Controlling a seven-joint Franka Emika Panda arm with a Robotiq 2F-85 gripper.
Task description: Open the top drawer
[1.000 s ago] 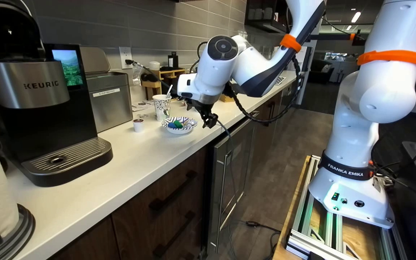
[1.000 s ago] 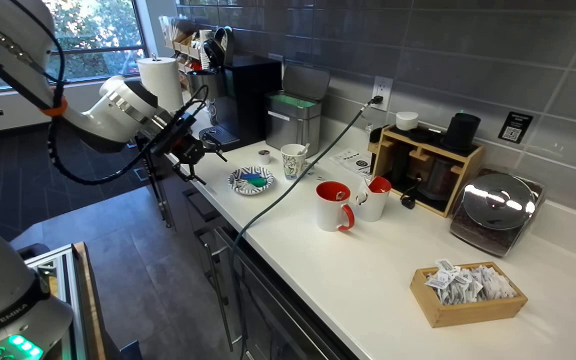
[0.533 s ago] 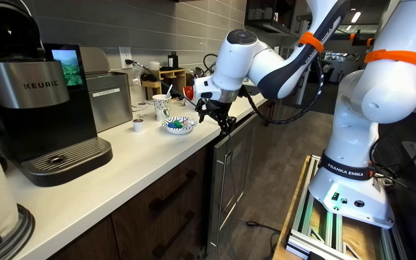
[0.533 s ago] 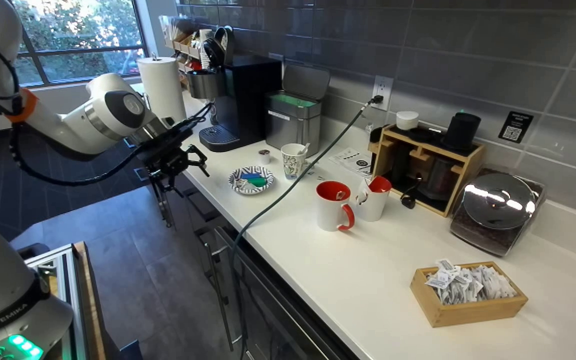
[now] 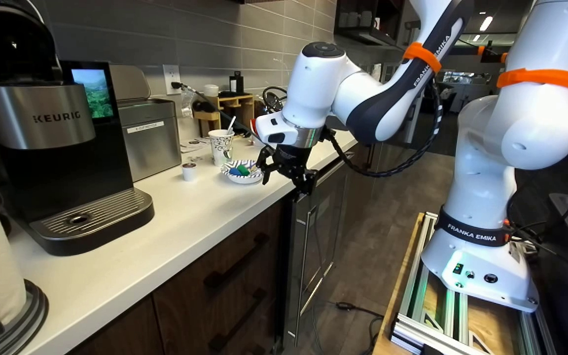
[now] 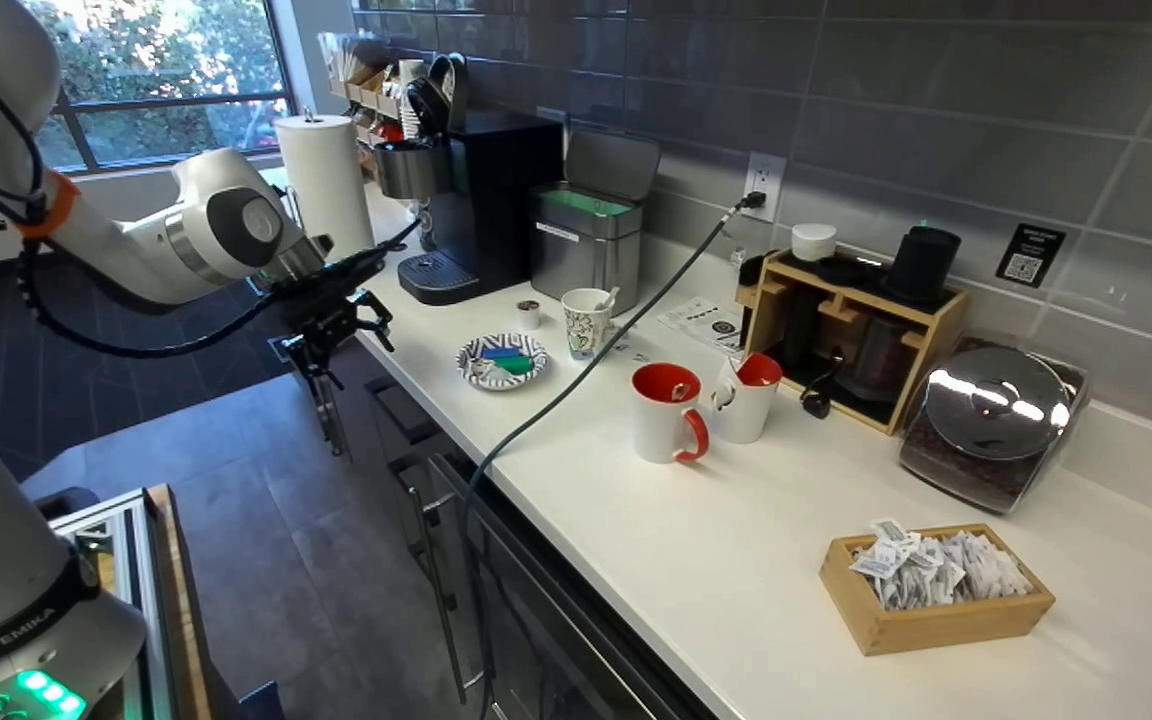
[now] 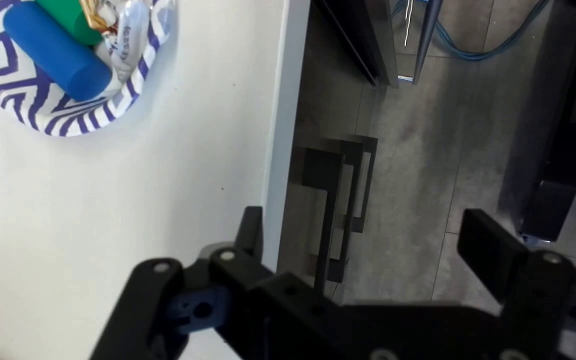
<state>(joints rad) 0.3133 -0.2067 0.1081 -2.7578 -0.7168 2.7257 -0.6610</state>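
Observation:
The top drawer [image 5: 190, 278] is shut, its dark brown wood front under the white counter in an exterior view. Its black bar handle [image 5: 237, 261] stands out from it; its inside is hidden. My gripper [image 5: 286, 178] is open, empty and points down over the counter's front edge, above handle height and apart from it. In the wrist view the gripper [image 7: 363, 225] has its fingers wide apart, one over the counter, one over the floor. The top handle [image 7: 325, 220] shows below, between them. The gripper [image 6: 356, 358] also shows in an exterior view.
A patterned bowl [image 5: 244, 171] with wrapped items and a paper cup [image 5: 221, 148] stand near the gripper. A coffee maker [image 5: 82, 162] is further along the counter [image 5: 205, 212]. A glass-door fridge [image 5: 313, 241] adjoins the drawers. A cable [image 6: 596, 350] crosses the counter.
The arm first swung out from the counter and the gripper turned to point down. In the last half second it moved slightly toward the coffee maker and a little lower. The drawer has not moved.

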